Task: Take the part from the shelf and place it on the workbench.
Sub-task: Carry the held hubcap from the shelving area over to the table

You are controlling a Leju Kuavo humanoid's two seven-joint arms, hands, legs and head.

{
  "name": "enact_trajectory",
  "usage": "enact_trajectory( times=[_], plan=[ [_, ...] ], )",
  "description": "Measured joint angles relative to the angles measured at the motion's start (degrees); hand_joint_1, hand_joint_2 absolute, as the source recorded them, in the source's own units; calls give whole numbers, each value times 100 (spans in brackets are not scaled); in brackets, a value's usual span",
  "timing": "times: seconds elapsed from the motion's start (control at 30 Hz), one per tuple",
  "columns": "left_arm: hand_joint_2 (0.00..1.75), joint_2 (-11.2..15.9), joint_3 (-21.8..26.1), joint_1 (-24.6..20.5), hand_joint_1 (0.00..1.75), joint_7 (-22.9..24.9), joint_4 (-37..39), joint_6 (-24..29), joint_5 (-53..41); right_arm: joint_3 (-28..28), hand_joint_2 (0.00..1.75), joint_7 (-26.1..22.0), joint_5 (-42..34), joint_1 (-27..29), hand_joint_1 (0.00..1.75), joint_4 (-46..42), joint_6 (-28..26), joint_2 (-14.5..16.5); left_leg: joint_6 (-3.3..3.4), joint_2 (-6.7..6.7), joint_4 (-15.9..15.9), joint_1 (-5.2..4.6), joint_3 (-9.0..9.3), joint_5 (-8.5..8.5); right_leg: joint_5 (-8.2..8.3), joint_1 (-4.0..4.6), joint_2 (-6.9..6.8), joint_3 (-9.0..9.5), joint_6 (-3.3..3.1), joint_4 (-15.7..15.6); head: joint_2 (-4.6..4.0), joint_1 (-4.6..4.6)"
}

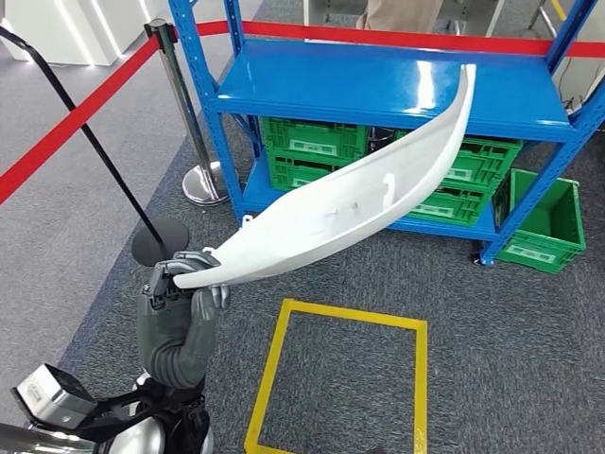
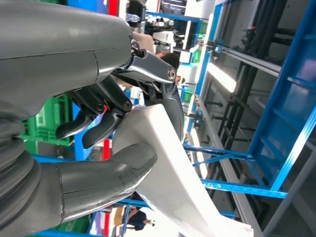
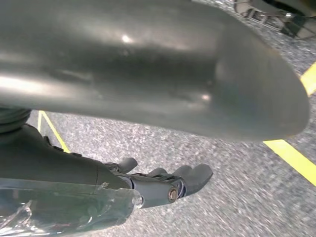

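Note:
A long, curved white part (image 1: 342, 203) hangs in the air in front of the blue shelf (image 1: 400, 90), its far tip rising toward the upper shelf board. My left hand (image 1: 187, 284) grips its near end at the lower left of the head view. In the left wrist view the thumb (image 2: 108, 173) and dark fingers (image 2: 100, 111) clamp the white part (image 2: 168, 173). My right hand (image 3: 164, 182) hangs over the grey carpet with its fingers extended and nothing in them.
Green crates (image 1: 314, 151) fill the bottom of the shelf, and another green crate (image 1: 545, 222) stands on the floor to its right. A yellow taped square (image 1: 342, 378) marks the carpet before me. A red barrier belt on a post (image 1: 179, 95) runs at left. A person stands behind the shelf.

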Motion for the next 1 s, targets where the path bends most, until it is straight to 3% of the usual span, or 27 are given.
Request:
enact_trajectory(
  times=[0.03, 0.07, 0.1, 0.13, 0.2, 0.27, 0.3, 0.37, 0.4, 0.47, 0.53, 0.57, 0.6, 0.63, 0.67, 0.7, 0.73, 0.8, 0.87, 0.9, 0.93, 1.0],
  plan=[
    [175, 3, 0, 1, 175, 0, 0, 0, 0, -2, 0, 0, 0, -1, 0, 0, 1, -1, -21, 0, 392, 15, -97, -196, 69, 1, -1, -90, 2, 4, 1, -8],
    [175, 7, 0, 1, 175, 0, 0, 0, 1, -4, 0, 0, 1, 1, 0, 0, 2, -1, -36, 0, 671, 30, -131, -260, 137, 1, -3, -179, 8, 7, 0, -10],
    [175, 10, 0, 1, 175, 0, 0, 0, 1, -5, 0, 0, 1, 2, 0, 0, 3, -1, -45, 0, 768, 44, -76, -191, 204, 1, -6, -263, 17, 9, 0, -11],
    [175, 12, 0, 1, 175, 0, 0, 0, 3, -6, 0, 0, 2, 0, 0, 0, 3, -1, -52, 0, 655, 59, 81, -34, 267, -1, -7, -341, 28, 11, 1, -13],
    [175, 11, 0, -6, 175, 0, -1, 0, 10, -8, 0, 0, 2, -8, 0, -1, 3, -3, -66, -3, -87, 93, 678, 189, 386, 1, 6, -463, 71, 15, 0, -19],
    [175, 3, 0, -23, 175, -2, -1, 0, 22, -10, 0, 0, 3, -21, 0, -3, 5, -5, -23, -24, -868, 93, 1193, 131, 507, 6, 25, -538, 136, 12, 0, -25],
    [175, 0, 1, -29, 175, -4, -1, 0, 27, -12, 0, 0, 3, -24, 0, -4, 11, -6, 18, -33, -1061, 71, 1286, 84, 569, -2, 28, -561, 171, -4, 1, -29],
    [175, -2, 2, -33, 175, -8, 0, 0, 34, -13, 0, 0, 8, -15, 0, -3, 39, -5, 129, -29, -1118, 35, 1214, 160, 663, -43, 27, -609, 243, -38, 1, -30],
    [175, -2, 2, -34, 175, -9, 0, -1, 40, -13, 0, 1, 11, -2, 0, -2, 56, -4, 187, -21, -1120, 27, 1154, 223, 579, -62, 23, -660, 271, 10, 1, -23],
    [175, -2, 5, -38, 175, -9, 0, -2, 51, -14, 0, 7, 20, 13, 0, 0, 75, -4, 272, -6, -1126, 28, 1004, 369, 73, -71, 16, -831, 302, 466, 0, 0],
    [175, -1, 9, -38, 175, -9, 0, -2, 60, -14, 0, 13, 26, -2, 0, 0, 78, -4, 300, -2, -1119, 12, 832, 513, -502, -59, 13, -1018, 311, 1287, -1, 26],
    [175, -1, 10, -37, 175, -9, 0, -2, 62, -14, 0, 14, 28, -13, 0, 0, 78, -4, 302, 2, -1115, 1, 742, 585, -604, -52, 13, -1046, 308, 1618, -1, 34],
    [175, 0, 11, -37, 175, -9, 0, -2, 63, -14, 0, 14, 28, -21, 0, 0, 78, -5, 300, 5, -1109, -7, 650, 655, -566, -44, 13, -988, 296, 1779, -1, 36],
    [175, 0, 13, -37, 175, -9, 0, -2, 63, -15, 0, 15, 28, -25, 0, 0, 78, -5, 292, 6, -1102, -11, 559, 725, -422, -33, 13, -821, 283, 1724, -1, 35],
    [175, 0, 14, -37, 175, -9, 0, -2, 63, -15, 0, 16, 29, -31, 0, 0, 78, -6, 280, 5, -1093, -13, 472, 792, -258, -24, 13, -551, 270, 1460, -1, 35],
    [175, 0, 15, -37, 175, -9, 0, -2, 64, -15, 0, 16, 30, -43, 0, 0, 78, -6, 260, 3, -1079, -17, 394, 854, -210, -16, 13, -221, 260, 1039, 0, 35],
    [175, 0, 17, -38, 175, -9, 0, -2, 66, -15, 0, 17, 32, -60, 0, -2, 78, -6, 236, 1, -1062, -22, 332, 910, -254, -6, 20, 106, 248, 563, 1, 33],
    [175, 0, 19, -44, 175, -8, 0, -4, 74, -15, 0, 20, 42, -93, 0, -4, 82, -6, 176, 3, -1049, -24, 276, 1021, -424, 22, 34, 433, 206, -5, 2, 28],
    [175, 2, 21, -54, 175, -10, 0, -7, 85, -16, 0, 30, 52, -107, 0, -5, 93, -4, 112, 6, -1057, -9, 252, 1095, -396, 34, 37, 387, 121, -57, 1, 31],
    [175, 4, 21, -57, 175, -19, 0, -4, 87, -17, 0, 38, 57, -114, 0, -6, 102, -2, 76, 4, -1025, 0, 215, 1040, -358, 29, 33, 339, 72, -57, 1, 35],
    [175, 8, 22, -57, 175, -33, 0, 1, 86, -17, 0, 45, 63, -121, 0, -6, 111, 0, 41, 0, -917, 5, 157, 880, -303, 19, 26, 283, 29, -63, -1, 27],
    [175, 15, 22, -57, 175, -67, 0, 17, 75, -17, 0, 55, 80, -136, 0, -7, 131, 4, -25, -4, -357, 21, -42, 326, -165, 10, 17, 156, -16, -61, -1, 8]
  ],
)
